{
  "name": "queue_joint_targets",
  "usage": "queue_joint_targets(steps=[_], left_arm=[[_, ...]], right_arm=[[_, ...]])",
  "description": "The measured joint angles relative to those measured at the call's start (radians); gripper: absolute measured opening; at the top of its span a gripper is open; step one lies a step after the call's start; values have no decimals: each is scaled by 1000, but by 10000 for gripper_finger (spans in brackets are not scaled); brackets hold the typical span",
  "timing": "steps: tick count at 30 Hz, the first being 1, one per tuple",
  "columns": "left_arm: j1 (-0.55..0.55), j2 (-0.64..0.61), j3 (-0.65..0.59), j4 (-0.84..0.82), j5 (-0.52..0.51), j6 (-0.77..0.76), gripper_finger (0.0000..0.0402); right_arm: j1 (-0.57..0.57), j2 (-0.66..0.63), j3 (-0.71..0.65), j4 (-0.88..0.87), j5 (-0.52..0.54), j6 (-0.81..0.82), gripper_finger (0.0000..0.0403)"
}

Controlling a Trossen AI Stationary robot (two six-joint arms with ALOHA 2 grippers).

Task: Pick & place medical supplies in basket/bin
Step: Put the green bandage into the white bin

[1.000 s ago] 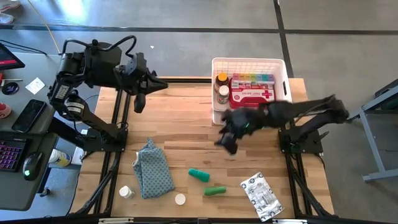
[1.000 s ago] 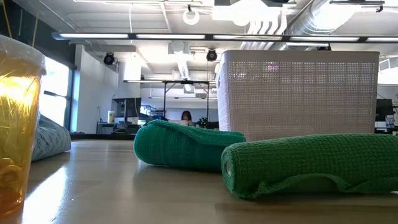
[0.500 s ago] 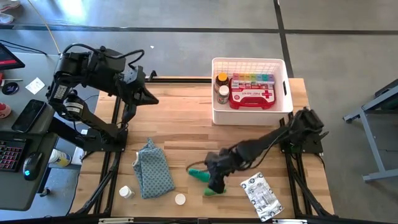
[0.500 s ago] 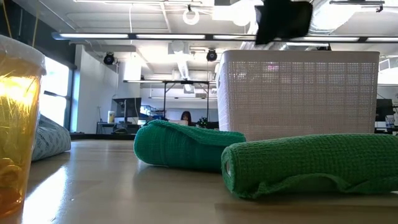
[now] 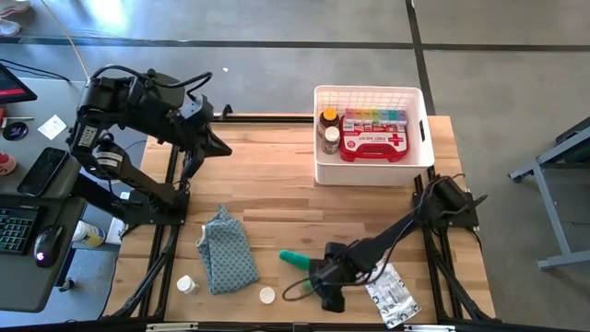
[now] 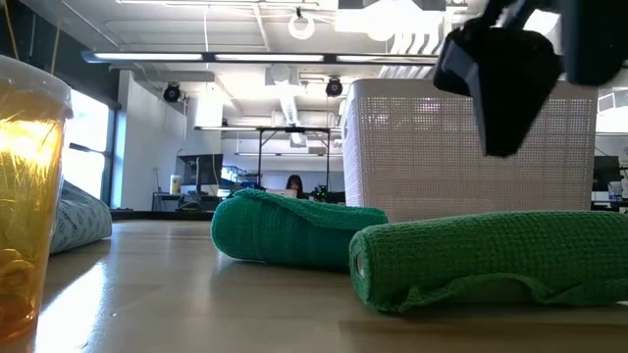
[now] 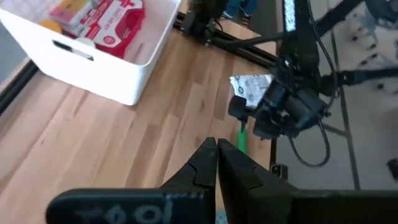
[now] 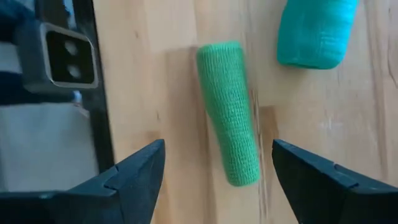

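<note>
Two green tubes lie on the wooden table near its front edge. My right gripper [image 5: 328, 284] hangs open above the nearer green tube [image 8: 229, 112], one finger on each side of it and clear of it; the low view shows the gripper [image 6: 510, 83] well above that tube [image 6: 491, 260]. The other green tube [image 5: 292, 258] lies just to the left. The silver-white packet [image 5: 387, 290] lies to the right. The white bin [image 5: 373, 166] at the far right holds the red first-aid case [image 5: 371, 143], pill bottles and the rainbow organizer. My left gripper [image 7: 216, 149] is shut, raised over the far left.
A blue-grey cloth [image 5: 227, 251] lies at the near left, with a small white bottle [image 5: 187, 284] and a white roll [image 5: 266, 295] by the front edge. An amber container [image 6: 29, 196] stands close to the low camera. Bare wood lies between the bin and the tubes.
My right gripper has swung from beside the bin toward the table's near edge and sunk down, ending over the nearer green tube with its fingers still open. My left gripper has tipped downward and rolled a little in place, staying shut.
</note>
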Motion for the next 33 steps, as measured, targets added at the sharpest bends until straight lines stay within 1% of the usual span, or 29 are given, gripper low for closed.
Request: queue_joint_targets(steps=[4, 9, 14, 19, 23, 26, 33], left_arm=[[0, 4, 1, 0, -21, -31, 51], [-1, 6, 0, 0, -28, -82, 51], [0, 7, 0, 0, -30, -155, 51], [-1, 6, 0, 0, -30, -180, 51], [-1, 6, 0, 18, -31, -191, 51], [-1, 6, 0, 40, -30, -191, 51], [-1, 6, 0, 53, -31, -179, 51]], right_arm=[[19, 34, 0, -11, 53, -46, 273], [14, 73, 0, -5, 104, -50, 247], [13, 111, 0, 33, 70, -67, 227], [22, 140, 0, 49, 62, -62, 214], [21, 147, 0, 49, 57, -57, 196], [21, 147, 0, 46, 64, -68, 171], [21, 147, 0, 48, 49, -79, 88]])
